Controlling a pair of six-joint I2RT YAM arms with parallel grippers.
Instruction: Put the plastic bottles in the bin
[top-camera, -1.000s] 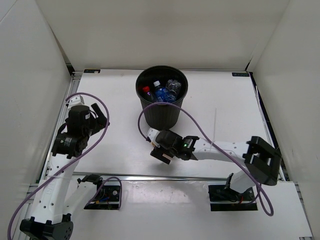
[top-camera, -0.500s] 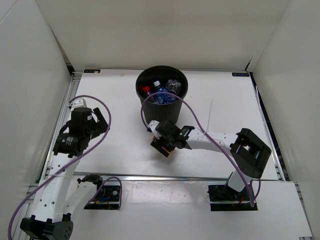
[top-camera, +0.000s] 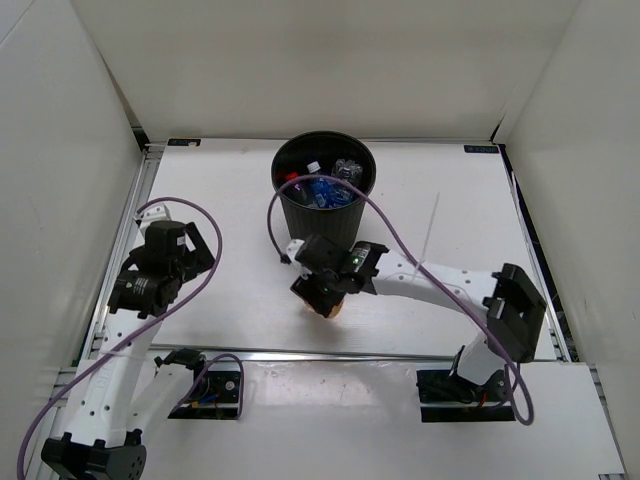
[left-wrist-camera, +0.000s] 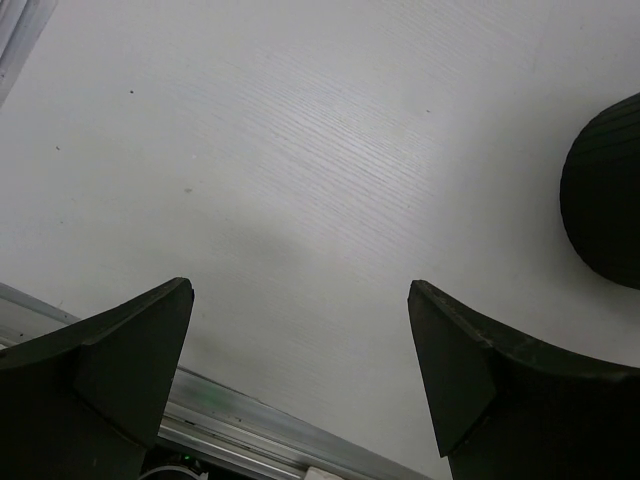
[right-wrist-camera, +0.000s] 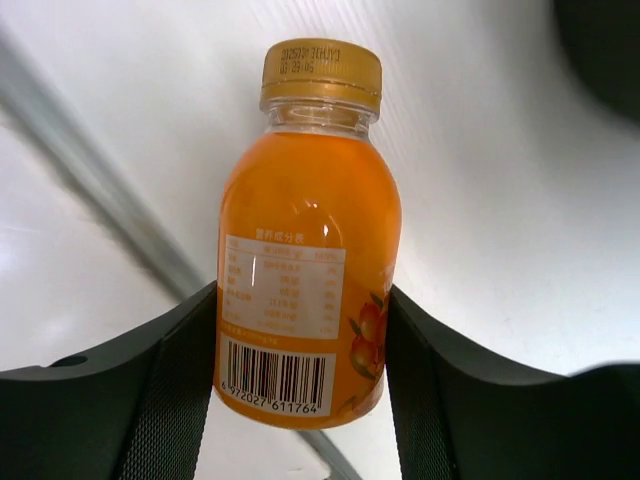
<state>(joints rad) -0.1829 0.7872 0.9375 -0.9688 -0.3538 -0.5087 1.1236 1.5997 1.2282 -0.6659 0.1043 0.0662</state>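
Since a second ago the right gripper (top-camera: 325, 293) has risen a little. Its fingers have closed on the orange bottle (right-wrist-camera: 305, 290) and press both of its sides. From above, only a small orange part shows under the gripper. Whether the bottle rests on the table (top-camera: 240, 290), I cannot tell. The other bottles (top-camera: 325, 187) lie in the bin in a heap, hard to count. The left gripper (left-wrist-camera: 300, 340) stands wide apart and empty over the table, and its view cuts off the bin at the right edge.

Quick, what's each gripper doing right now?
Left gripper: open, holding nothing.
Right gripper: closed on the orange bottle.
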